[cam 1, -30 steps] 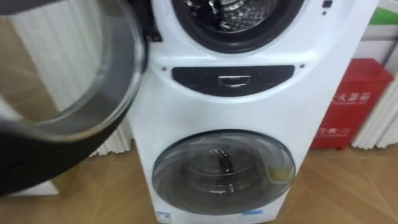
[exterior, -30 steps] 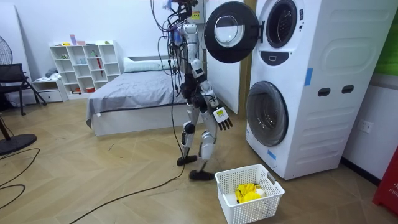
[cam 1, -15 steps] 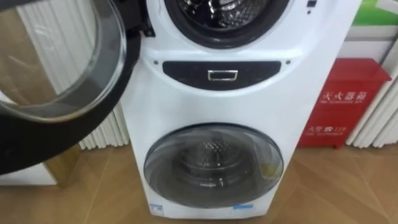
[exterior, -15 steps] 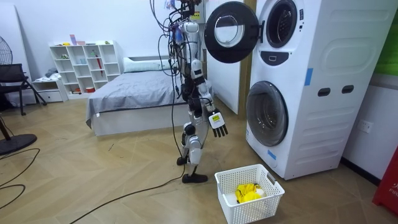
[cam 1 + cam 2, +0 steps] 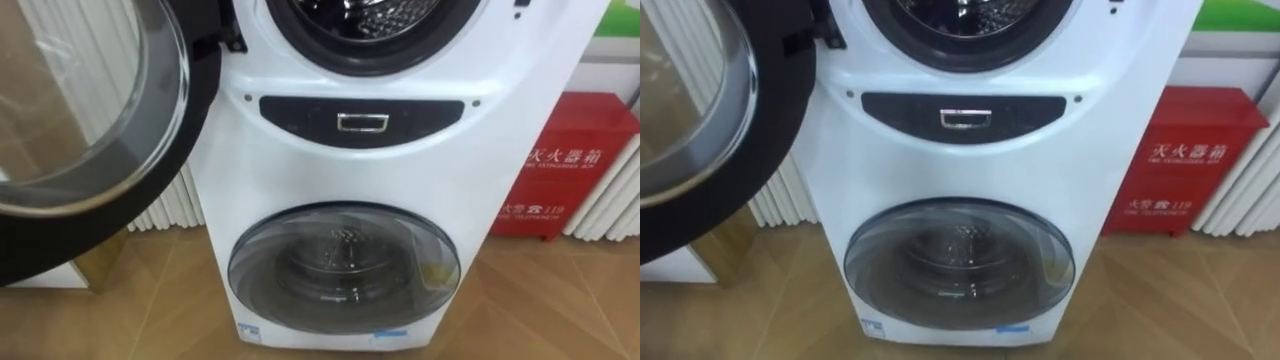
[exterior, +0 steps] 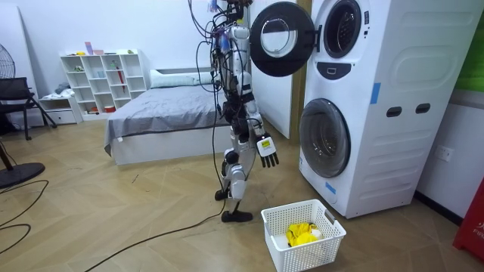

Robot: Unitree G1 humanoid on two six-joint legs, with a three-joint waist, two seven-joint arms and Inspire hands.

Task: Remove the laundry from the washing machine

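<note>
Vs a sec ago the whole eye view has slid. The washing machine [image 5: 340, 170] now sits squarer in frame and its open door [image 5: 100, 120] lies further to the upper left, so that is the head moving, not the appliance. In the room view the robot's upper body has shifted a bit toward the machine, and it stands facing it, just short of the door's swing. The right hand [image 6: 268, 149] (right by the body, I think; it is small there) hangs low w/ fingers straight and slightly spread, holding nothing. No reach is under way, so I'd judge this as lining up for another grab. The clothes [image 6: 301, 233] in sight are a yellow bundle in the white basket [image 6: 318, 255] on the floor, lower centre of the room view, near the robot's feet and the machine's base. The upper drum [image 5: 372, 18] shows bare metal at the top edge of the eye views, but most of it is cut off, so what's left inside can't be told. Edges to mind: the door's dark rim juts out at upper left, the lower door [image 5: 343, 265] is shut, and a red cabinet [image 5: 560, 175] stands at right. Room to move: straight fwd to the drum mouth, btwn door and machine front.
</note>
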